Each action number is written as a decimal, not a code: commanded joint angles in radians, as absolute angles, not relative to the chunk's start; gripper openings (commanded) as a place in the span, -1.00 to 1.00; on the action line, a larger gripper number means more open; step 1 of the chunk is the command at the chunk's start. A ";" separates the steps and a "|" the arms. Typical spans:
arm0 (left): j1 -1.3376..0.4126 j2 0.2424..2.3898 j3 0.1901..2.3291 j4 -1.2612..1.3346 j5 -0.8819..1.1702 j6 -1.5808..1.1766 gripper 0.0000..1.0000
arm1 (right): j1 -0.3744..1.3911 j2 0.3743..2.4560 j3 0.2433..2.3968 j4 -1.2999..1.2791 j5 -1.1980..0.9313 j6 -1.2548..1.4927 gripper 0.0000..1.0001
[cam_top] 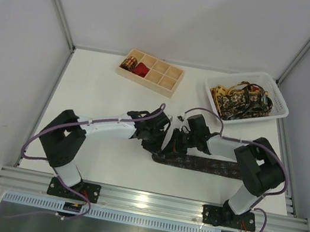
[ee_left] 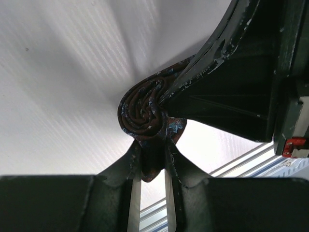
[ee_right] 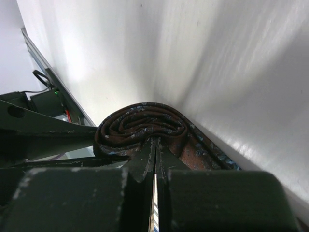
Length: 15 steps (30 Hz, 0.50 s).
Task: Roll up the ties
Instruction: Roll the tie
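A dark brown patterned tie (cam_top: 212, 165) lies flat across the near table, its left end wound into a coil (cam_top: 163, 152). In the left wrist view the coil (ee_left: 145, 108) sits just beyond my left gripper (ee_left: 150, 151), which is shut on a fold of the tie hanging from the coil. My right gripper (ee_right: 155, 143) is shut, its tips pressed against the side of the coil (ee_right: 140, 124), with no fabric showing between them. From above, the left gripper (cam_top: 160, 142) and right gripper (cam_top: 176, 145) meet over the coil from either side.
A pale wooden compartment tray (cam_top: 162, 81) stands at the back, holding a gold-and-black coil (cam_top: 129, 62) and a red coil (cam_top: 142, 69). A white basket (cam_top: 279, 111) at the back right holds a heap of gold-and-black ties (cam_top: 240, 100). An aluminium rail (cam_top: 152, 201) runs along the near edge.
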<state>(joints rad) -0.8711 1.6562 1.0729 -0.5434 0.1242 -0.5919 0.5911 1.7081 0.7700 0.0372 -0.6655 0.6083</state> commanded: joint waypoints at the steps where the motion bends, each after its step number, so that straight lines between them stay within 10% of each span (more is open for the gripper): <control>1: -0.934 1.675 1.164 -0.457 0.154 -0.588 -0.52 | 0.640 1.660 0.718 0.057 -0.591 0.623 -1.00; 15: -1.015 1.741 1.240 -0.465 0.130 -0.601 -0.52 | 0.652 1.586 0.600 0.118 -0.564 0.673 -1.00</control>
<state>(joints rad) -0.9791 1.7309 1.1824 -0.6369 0.0628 -0.5819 0.6128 1.5803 0.6216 0.0986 -0.5850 0.6621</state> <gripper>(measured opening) 0.262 0.009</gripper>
